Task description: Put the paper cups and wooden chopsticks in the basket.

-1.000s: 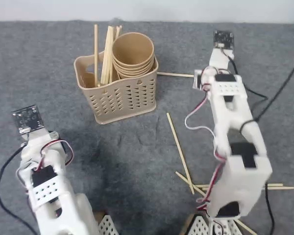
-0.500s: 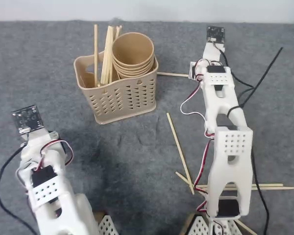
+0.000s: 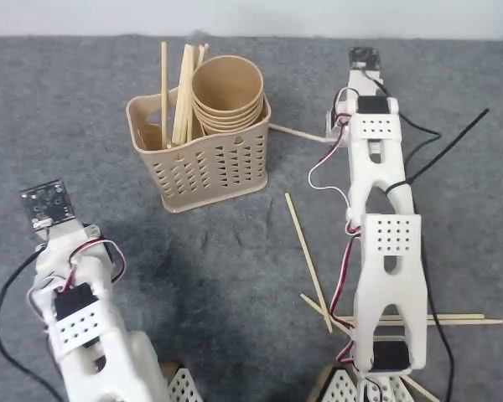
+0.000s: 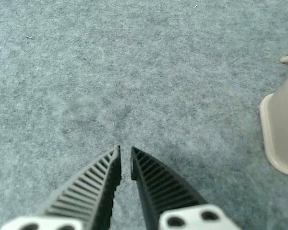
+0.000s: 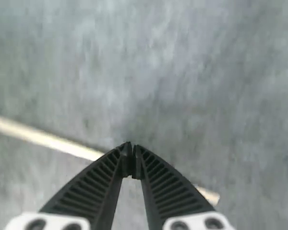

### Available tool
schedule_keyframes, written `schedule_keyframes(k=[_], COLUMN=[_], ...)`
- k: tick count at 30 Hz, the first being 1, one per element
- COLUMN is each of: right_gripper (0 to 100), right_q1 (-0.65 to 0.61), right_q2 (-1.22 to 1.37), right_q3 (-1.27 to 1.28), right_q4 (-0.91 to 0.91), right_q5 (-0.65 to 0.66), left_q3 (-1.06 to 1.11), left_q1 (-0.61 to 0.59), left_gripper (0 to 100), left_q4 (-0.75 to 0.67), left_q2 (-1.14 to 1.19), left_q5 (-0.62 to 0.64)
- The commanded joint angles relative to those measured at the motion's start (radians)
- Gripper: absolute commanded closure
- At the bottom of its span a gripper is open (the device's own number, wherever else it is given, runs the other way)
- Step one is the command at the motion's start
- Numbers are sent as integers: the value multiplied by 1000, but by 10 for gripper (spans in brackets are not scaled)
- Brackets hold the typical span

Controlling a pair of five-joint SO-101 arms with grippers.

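Here, right gripper (image 5: 131, 148) closed, chopstick (image 5: 43, 138) half-hidden behind its tips; left gripper (image 4: 125, 149) slightly open, empty.

The basket (image 3: 199, 172) stands on the desk (image 3: 67, 109), upper left of centre. In it, the paper cups (image 3: 227, 84) sit stacked at right and chopsticks (image 3: 183, 84) stand at left. A single chopstick (image 3: 295, 129) lies just right of the basket, a slanting chopstick (image 3: 306, 254) lies below that, and crossed chopsticks (image 3: 469, 317) lie at lower right.

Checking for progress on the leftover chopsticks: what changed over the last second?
The right arm stretched out forward, carrying the right gripper over the loose chopstick beside the basket. The left arm, basket, cups and other chopsticks stayed put.
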Motion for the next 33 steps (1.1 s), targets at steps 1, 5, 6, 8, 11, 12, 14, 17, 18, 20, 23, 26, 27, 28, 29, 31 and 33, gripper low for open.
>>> schedule_keyframes(k=[1, 5, 6, 8, 11, 12, 14, 17, 18, 20, 23, 26, 27, 28, 29, 31, 33], right_gripper=[991, 991, 990, 990, 990, 990, 990, 990, 990, 990, 990, 990, 990, 990, 990, 987, 985], right_q1=[-16, -18, -19, -15, 19, 24, 31, 33, 33, 30, 24, 5, 2, -1, -5, -10, -36], right_q2=[-21, -21, -21, -30, -31, -31, -31, -41, -58, -125, -295, -463, -506, -533, -553, -572, -562], right_q3=[-81, -80, -81, -78, -80, -80, -78, -75, -57, 29, 233, 417, 462, 499, 526, 565, 589], right_q4=[194, 380, 424, 450, 449, 449, 452, 453, 453, 453, 449, 433, 412, 380, 337, 240, 165], right_q5=[75, 184, 207, 230, 241, 242, 252, 272, 273, 278, 296, 339, 341, 336, 345, 347, 347], left_q3=[-4, -4, -4, -4, -4, -4, -4, -4, -4, -4, -4, -4, -4, -4, -4, -4, -4], left_q1=[0, 0, 0, 0, 0, 0, 0, 0, 0, 0, 0, 2, 2, 2, 3, 3, 3], left_gripper=[966, 966, 966, 966, 966, 966, 966, 966, 966, 966, 966, 966, 966, 966, 966, 966, 966], left_q4=[-25, -25, -25, -25, -25, -25, -25, -25, -25, -25, -25, -25, -25, -25, -25, -25, -25], left_q2=[-15, -15, -15, -15, -15, -15, -15, -15, -15, -15, -15, -15, -15, -15, -15, -15, -15], left_q5=[-9, -9, -9, -9, -9, -9, -9, -9, -9, -9, -9, -9, -9, -9, -9, -9, -9])
